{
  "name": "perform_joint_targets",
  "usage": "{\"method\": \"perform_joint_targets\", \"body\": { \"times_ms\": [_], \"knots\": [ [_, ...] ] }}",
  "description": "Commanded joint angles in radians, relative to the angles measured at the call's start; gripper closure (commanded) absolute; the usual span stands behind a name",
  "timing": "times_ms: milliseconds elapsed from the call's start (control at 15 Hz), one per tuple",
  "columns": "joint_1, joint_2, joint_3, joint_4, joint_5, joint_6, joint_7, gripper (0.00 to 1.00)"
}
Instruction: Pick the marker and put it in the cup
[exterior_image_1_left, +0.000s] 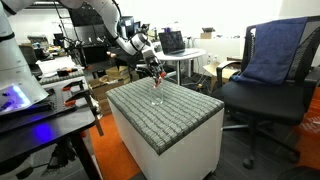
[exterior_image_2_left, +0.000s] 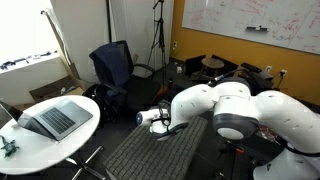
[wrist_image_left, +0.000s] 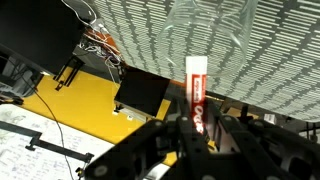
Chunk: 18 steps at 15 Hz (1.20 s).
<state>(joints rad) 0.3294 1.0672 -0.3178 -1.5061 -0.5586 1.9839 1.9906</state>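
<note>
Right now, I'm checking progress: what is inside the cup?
Nothing visible: the grey table shows through the cup. The marker is in the gripper, its lower end hidden there.

The dark fingers stood at the bottom of the frame, pinched onto the red marker; its whitish end pointed up, crossing the edge of the grey ribbed tabletop; the clear cup showed faintly just beyond that tip, further in from the edge; off the edge lay a black box, tangled cables and a yellow wall.
</note>
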Motion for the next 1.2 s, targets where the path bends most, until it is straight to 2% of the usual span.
{"method": "perform_joint_targets", "body": {
  "times_ms": [0, 67, 133, 533, 600, 1133],
  "knots": [
    [-0.025, 0.036, 0.017, 0.063, -0.015, -0.025, -0.004, 0.73],
    [-0.025, 0.042, 0.016, 0.071, -0.015, -0.026, -0.004, 0.54],
    [-0.026, 0.048, 0.015, 0.078, -0.015, -0.026, -0.005, 0.49],
    [-0.027, 0.058, 0.012, 0.100, -0.012, -0.028, -0.007, 0.04],
    [-0.025, 0.053, 0.012, 0.096, -0.012, -0.031, -0.007, 0.00],
    [-0.008, -0.009, -0.001, 0.037, -0.022, -0.037, 0.015, 0.00]
  ]
}}
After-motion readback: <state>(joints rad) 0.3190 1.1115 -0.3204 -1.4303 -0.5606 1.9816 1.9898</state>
